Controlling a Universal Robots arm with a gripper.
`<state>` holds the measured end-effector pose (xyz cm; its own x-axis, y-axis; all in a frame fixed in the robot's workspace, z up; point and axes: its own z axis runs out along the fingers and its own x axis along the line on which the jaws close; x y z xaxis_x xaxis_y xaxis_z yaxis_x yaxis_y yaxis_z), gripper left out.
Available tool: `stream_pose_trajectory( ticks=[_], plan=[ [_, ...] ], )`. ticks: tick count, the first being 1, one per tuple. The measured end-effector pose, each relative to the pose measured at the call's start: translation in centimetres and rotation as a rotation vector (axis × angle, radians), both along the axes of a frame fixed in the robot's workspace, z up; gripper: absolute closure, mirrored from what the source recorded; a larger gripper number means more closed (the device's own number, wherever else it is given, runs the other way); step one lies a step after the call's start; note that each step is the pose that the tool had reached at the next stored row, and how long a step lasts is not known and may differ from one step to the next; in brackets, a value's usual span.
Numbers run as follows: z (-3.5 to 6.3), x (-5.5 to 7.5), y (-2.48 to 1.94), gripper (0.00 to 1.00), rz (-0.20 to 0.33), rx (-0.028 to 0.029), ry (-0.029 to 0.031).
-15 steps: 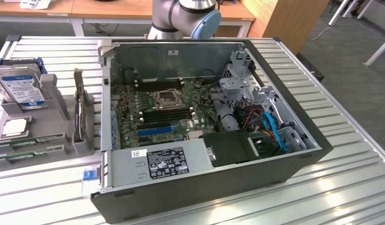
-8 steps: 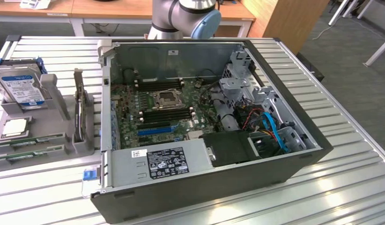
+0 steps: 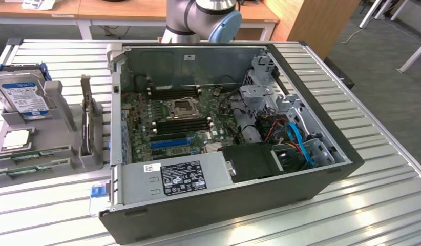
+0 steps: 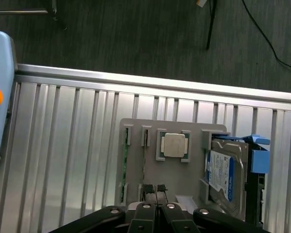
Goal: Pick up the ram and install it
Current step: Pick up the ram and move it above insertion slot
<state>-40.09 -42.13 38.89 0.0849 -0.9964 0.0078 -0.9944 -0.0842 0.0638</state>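
The ribbed aluminium tabletop (image 3: 374, 205) carries a big dark-grey computer case (image 3: 217, 215) lying open. Its green motherboard (image 3: 139, 141) faces up and the long black memory slots (image 3: 183, 123) look unfilled. The grey and blue robot arm (image 3: 204, 18) rises behind the case.

To the exterior view's left of the case sits a grey plastic parts holder (image 3: 84, 154). It holds a silver hard drive (image 3: 22, 97), a square metal processor chip (image 3: 16, 138) and the ram (image 3: 33, 168), a long thin green circuit-board stick. The ram sits in a groove at the end of the holder away from the drive, with a second stick like it just beside.

In the wrist view the black end effector (image 4: 154, 191) hangs above that holder, jaws pressed together with nothing between them, close to the ram's (image 4: 123, 167) grooves.

I judge this to be the approach to the pick: nothing is lifted and nothing is installed. A grasp would call for the jaws to part and line up across the stick's thin edge.
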Motion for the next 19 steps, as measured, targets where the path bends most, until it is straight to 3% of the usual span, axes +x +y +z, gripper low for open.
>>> stream_pose_trajectory(
  ticks=[19],
  plan=[
    [0.0,1.1,-0.57,0.9,0.0,0.0,0.0001]
  ],
)
